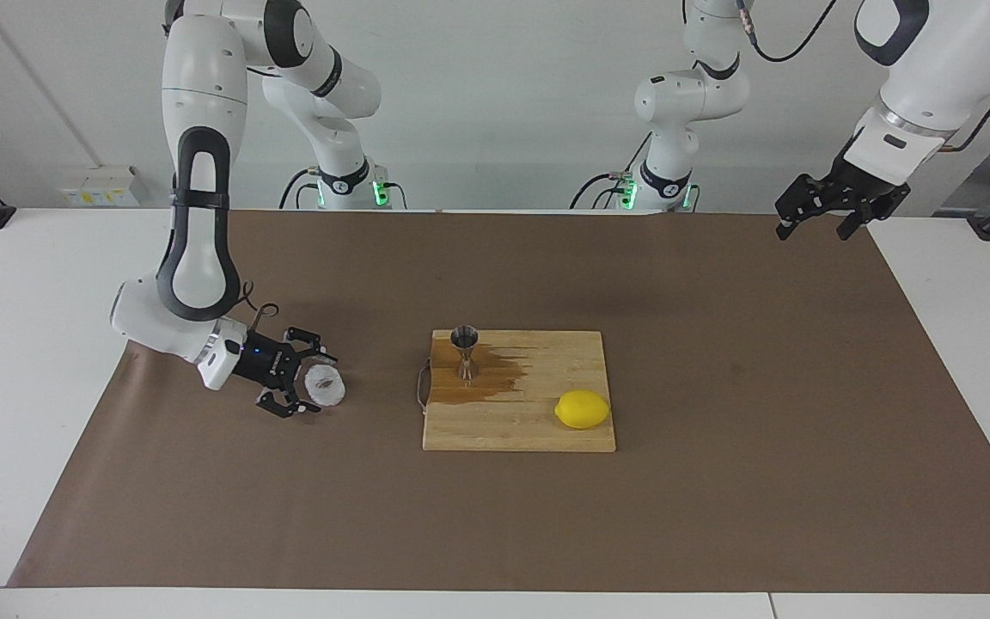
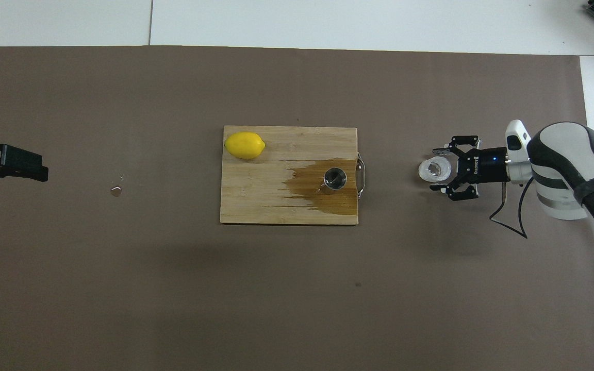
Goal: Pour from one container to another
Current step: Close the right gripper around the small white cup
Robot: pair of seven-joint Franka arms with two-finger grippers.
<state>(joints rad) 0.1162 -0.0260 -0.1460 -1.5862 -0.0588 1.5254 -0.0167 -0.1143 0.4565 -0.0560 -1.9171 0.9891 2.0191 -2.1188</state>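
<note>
The rectangular wooden cutting board (image 1: 519, 391) lies mid-table on the brown paper mat (image 1: 718, 481). On it, the small steel hourglass-shaped jigger (image 1: 464, 351) stands upright in the board's corner nearest the robots toward the right arm's end; the yellow lemon (image 1: 582, 409) lies at the diagonally opposed corner. The short frosted bumpy glass cup (image 1: 324, 385) stands on the mat, well apart from the board, toward the right arm's end

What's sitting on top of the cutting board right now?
On the cutting board stand the steel jigger, upright near the handle end, and a lemon at the corner farther from the robots. A dark wet stain spreads around the jigger. Whether the jigger holds liquid cannot be seen.
</note>
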